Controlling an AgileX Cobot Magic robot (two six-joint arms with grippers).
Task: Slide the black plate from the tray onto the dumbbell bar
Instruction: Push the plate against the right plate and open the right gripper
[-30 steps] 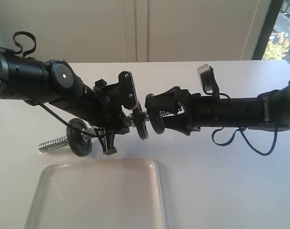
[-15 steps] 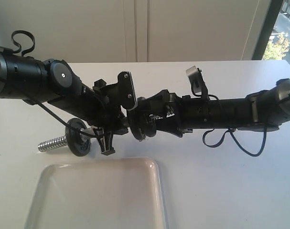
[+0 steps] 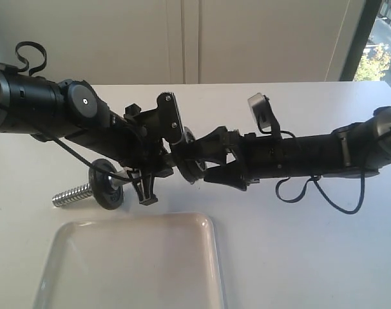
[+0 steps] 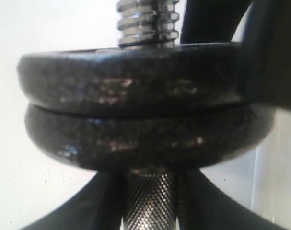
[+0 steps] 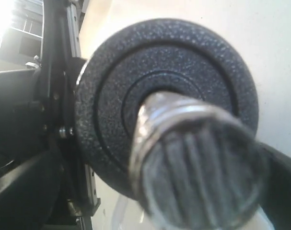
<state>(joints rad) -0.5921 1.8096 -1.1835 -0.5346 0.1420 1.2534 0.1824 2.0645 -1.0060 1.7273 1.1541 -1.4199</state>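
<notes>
The dumbbell bar lies nearly level above the bench. Its long axis runs from the threaded tip at the lower left of the exterior view up toward the middle of the frame, and its other end points straight at the right arm. The left pincer is clamped on the knurled middle of the bar. The black plate is off the tray and threaded on the bar: in the left wrist view it sits flush against a second disc, with the threaded end poking out past it. The right pincer stands spread wide and straddles that end. In its own wrist view the plate's rim looks free of its fingers, so I judge the plate released, though the near side is in shadow. The left arm is the nearer one. Any next move for the right arm would likely be a straight retreat along the bar's axis toward the right of the frame, since a sideways pull could catch the threads.
</notes>
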